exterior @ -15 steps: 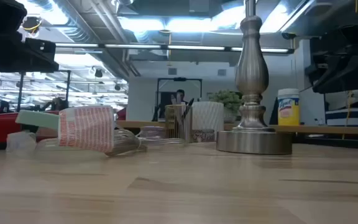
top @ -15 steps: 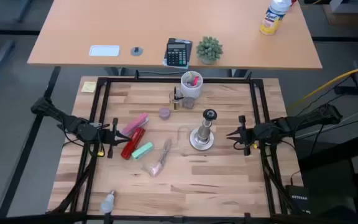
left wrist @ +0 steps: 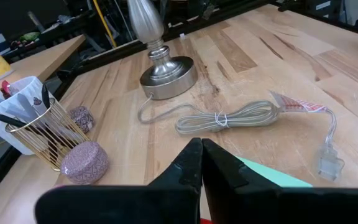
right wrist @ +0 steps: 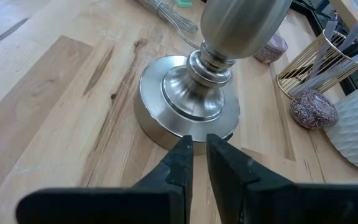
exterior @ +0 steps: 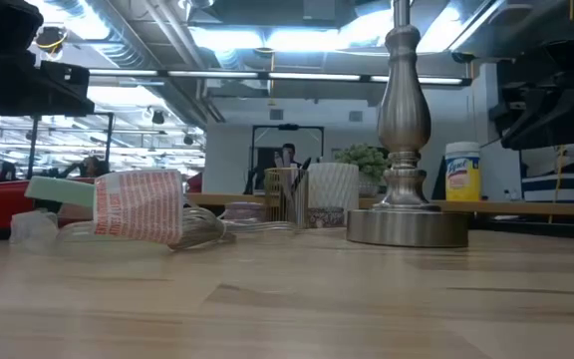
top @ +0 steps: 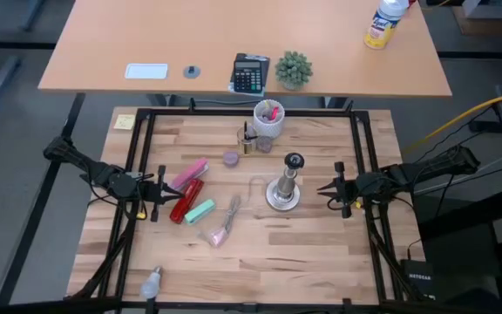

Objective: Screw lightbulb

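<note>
The lightbulb [top: 152, 281] is small and frosted white. It lies on its side on the wooden table near the front left edge, far from both arms, and shows only in the high view. The silvery socket stand [top: 284, 187] stands upright on its round base mid-table; it also shows in the low view [exterior: 407, 199]. My left gripper [top: 159, 193] hovers at the table's left side, shut and empty, fingertips together in its wrist view [left wrist: 199, 149]. My right gripper [top: 335, 189] hovers just right of the stand, slightly open and empty, pointing at the stand's base [right wrist: 191, 106].
Left of the stand lie a pink, a red and a green object [top: 190, 196] and a bundled grey cable [top: 225, 222]. At the back stand a white cup [top: 268, 116], a gold wire holder [top: 247, 139] and a purple stone [top: 231, 158]. A desk [top: 234, 44] lies beyond.
</note>
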